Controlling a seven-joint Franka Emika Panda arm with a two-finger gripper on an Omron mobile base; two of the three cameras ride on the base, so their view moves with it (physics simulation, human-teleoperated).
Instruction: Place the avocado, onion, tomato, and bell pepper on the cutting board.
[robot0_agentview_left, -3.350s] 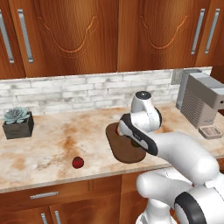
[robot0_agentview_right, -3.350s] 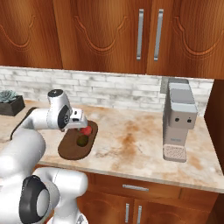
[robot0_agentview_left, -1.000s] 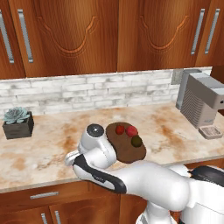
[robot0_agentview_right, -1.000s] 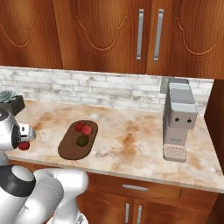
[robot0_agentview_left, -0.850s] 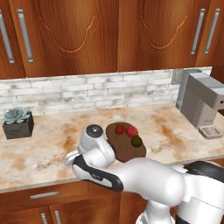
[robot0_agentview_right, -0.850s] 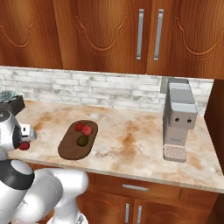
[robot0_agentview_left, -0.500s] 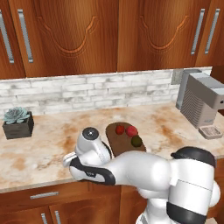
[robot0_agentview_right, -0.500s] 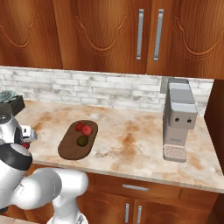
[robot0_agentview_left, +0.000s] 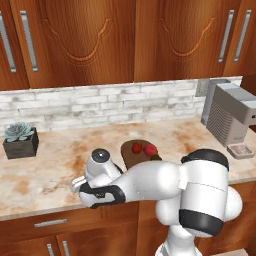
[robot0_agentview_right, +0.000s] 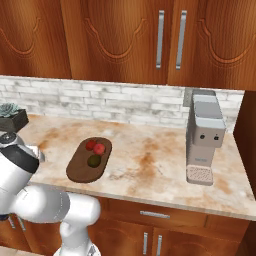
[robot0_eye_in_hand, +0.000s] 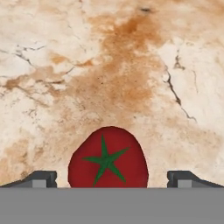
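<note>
While the tool (robot0_eye_in_hand: 111, 177) gapes, tomato (robot0_eye_in_hand: 107, 158) sits between tips.

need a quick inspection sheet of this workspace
surface: marble counter, rust stains, no spills
job's things: oval cutting board holds avocado and two red items; tomato lies on the counter
clutter: nothing seen
grippers: gripper open, fingertips either side of the tomato, not closed on it
cables: nothing seen
surroundings: coffee machine at right, potted succulent at left, brick backsplash, wood cabinets above
</note>
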